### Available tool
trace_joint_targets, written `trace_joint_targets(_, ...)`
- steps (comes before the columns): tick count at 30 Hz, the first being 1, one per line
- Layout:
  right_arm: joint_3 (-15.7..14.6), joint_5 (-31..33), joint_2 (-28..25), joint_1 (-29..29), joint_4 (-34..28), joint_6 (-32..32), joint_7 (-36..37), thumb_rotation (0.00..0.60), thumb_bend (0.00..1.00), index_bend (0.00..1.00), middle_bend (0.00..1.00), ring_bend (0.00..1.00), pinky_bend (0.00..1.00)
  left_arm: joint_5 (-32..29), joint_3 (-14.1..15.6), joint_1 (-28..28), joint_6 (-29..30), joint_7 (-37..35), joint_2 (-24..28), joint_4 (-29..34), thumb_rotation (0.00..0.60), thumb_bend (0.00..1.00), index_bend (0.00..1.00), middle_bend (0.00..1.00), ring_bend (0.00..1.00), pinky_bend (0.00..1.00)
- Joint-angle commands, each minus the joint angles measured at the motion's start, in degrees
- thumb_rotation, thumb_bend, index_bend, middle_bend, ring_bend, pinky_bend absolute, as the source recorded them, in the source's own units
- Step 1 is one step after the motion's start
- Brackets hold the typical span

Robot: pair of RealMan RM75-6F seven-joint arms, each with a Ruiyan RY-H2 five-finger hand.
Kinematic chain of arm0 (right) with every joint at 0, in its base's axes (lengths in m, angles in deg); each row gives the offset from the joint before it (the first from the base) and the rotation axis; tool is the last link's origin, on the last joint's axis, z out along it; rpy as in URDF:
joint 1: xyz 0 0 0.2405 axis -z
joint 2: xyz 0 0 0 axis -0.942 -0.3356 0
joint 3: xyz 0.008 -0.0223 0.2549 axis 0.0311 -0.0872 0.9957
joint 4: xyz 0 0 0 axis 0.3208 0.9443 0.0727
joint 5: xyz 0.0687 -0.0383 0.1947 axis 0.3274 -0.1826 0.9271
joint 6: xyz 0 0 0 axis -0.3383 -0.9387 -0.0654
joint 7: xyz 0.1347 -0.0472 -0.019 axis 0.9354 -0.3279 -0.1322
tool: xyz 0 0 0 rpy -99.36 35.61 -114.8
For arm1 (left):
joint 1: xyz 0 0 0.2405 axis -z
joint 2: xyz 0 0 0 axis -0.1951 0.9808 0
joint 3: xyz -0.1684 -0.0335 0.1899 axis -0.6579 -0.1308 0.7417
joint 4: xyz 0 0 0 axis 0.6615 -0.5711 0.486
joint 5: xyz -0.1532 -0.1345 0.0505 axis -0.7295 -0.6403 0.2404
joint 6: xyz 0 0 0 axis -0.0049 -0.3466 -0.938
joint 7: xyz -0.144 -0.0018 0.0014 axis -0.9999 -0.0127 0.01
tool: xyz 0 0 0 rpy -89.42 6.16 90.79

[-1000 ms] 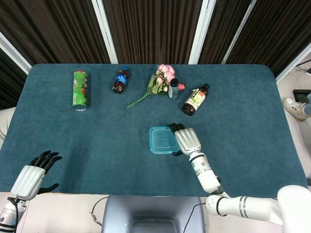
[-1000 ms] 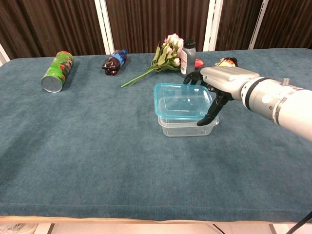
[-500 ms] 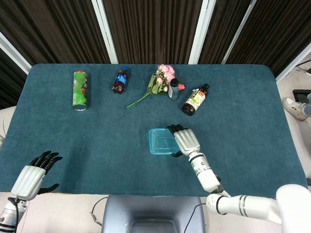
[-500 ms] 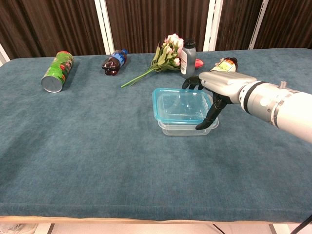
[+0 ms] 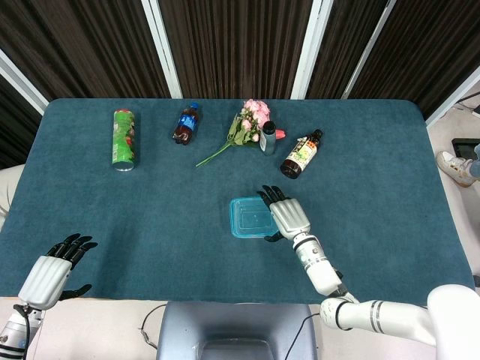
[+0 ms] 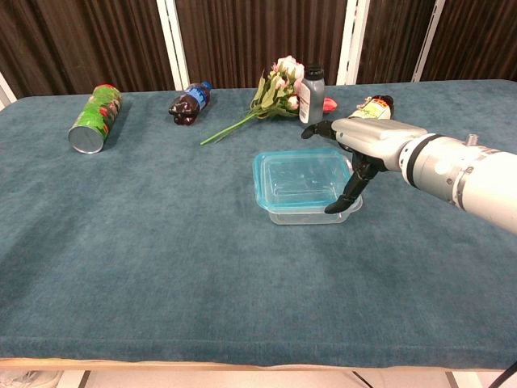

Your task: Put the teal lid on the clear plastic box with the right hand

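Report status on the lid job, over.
Right hand at the box's right edge, fingers spread, thumb down its side. Teal lid sits on the clear box. Left hand open, idle. Nothing in the way.

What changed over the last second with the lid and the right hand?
The teal lid came down from a raised tilt to sit on the clear plastic box. The right hand spread its fingers, thumb still at the lid's right edge. The left hand stayed put.

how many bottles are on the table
3. A blue-capped soda bottle lies at the back, left of the flowers. A small grey bottle stands just right of them. A dark labelled bottle lies further right. None seems hidden.
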Motion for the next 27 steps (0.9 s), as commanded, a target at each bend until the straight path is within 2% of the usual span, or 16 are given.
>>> trace_joint_targets(1, -0.13, -0.43, -0.02, 0.04, 0.21, 0.2, 0.56, 0.6, 0.15, 0.19, 0.11, 0.01, 0.29, -0.02, 0.01, 0.0, -0.03, -0.01, 0.02, 0.05, 0.6, 0.74, 0.23, 0.16, 0.12, 0.29)
trace_joint_targets(9, -0.25, -0.5, -1.38, 0.02, -0.48, 1.98, 2.33, 0.6, 0.15, 0.14, 0.07, 0.0, 0.24, -0.07, 0.02, 0.06, -0.15, -0.18, 0.1, 0.08, 0.6, 0.74, 0.23, 0.16, 0.12, 0.29)
trace_joint_targets(27, -0.39, 1.17, -5.27, -0.01, -4.98, 2.84, 3.04, 0.6, 0.15, 0.14, 0.07, 0.0, 0.24, -0.41, 0.11, 0.26, -0.88, 0.27, 0.13, 0.39, 0.6, 0.74, 0.23, 0.17, 0.12, 0.29)
